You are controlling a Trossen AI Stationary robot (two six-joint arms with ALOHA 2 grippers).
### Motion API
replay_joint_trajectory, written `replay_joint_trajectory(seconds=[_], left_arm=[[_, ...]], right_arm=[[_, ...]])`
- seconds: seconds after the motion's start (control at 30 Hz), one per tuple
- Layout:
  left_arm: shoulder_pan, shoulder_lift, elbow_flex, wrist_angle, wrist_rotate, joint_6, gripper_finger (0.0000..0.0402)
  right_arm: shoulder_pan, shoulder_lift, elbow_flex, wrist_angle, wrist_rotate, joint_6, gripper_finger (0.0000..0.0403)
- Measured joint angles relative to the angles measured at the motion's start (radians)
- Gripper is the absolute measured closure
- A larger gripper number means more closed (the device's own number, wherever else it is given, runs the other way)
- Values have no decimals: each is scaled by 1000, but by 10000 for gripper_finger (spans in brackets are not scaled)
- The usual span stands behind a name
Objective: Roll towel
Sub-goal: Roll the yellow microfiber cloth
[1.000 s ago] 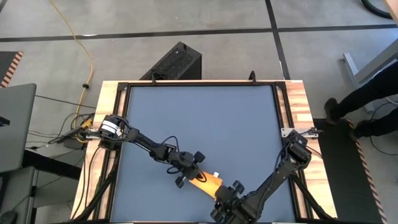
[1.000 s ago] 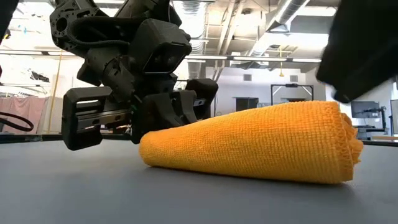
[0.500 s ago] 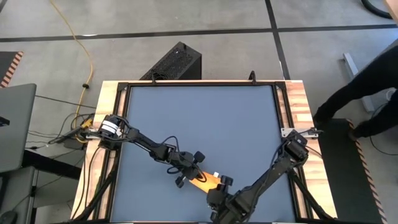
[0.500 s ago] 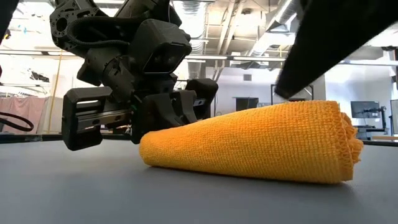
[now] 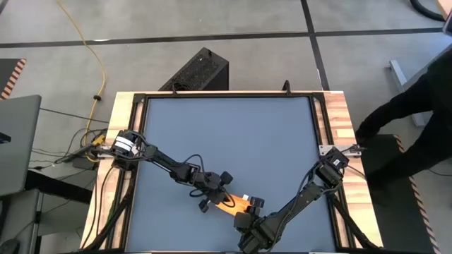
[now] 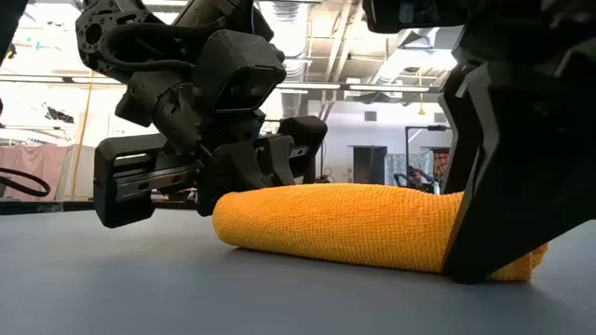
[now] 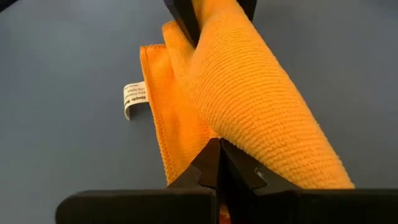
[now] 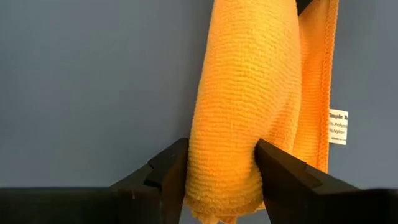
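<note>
At 6 o'clock on the table, towel (image 5: 233, 204), soft and light: right gripper (image 8: 221, 180) straddles 1 roll end, fingers apart; left gripper (image 7: 217, 163) pinched together at the other.

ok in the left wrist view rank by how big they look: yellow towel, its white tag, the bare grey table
1. Bare grey table surface, though the rolled yellow cloth towel looks close
2. Towel
3. Small white tag, smallest
</note>
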Motion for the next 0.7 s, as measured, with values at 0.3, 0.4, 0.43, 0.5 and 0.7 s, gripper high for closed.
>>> replay_joint_trajectory(seconds=[0.3,0.4,0.43,0.5,0.7], left_arm=[[1,-43,0,-93,-59,23,401],[4,-93,-4,-172,-68,37,401],[4,-109,-4,-196,-70,40,401],[5,-149,-4,-235,-84,42,401],[10,-251,-5,-316,-84,15,401]], right_arm=[[-7,-4,-2,-3,16,115,359],[-1,-9,-3,1,35,160,362],[-1,-11,-4,3,34,182,362],[-3,-13,-5,8,27,212,362],[-13,-16,-5,19,7,273,362]])
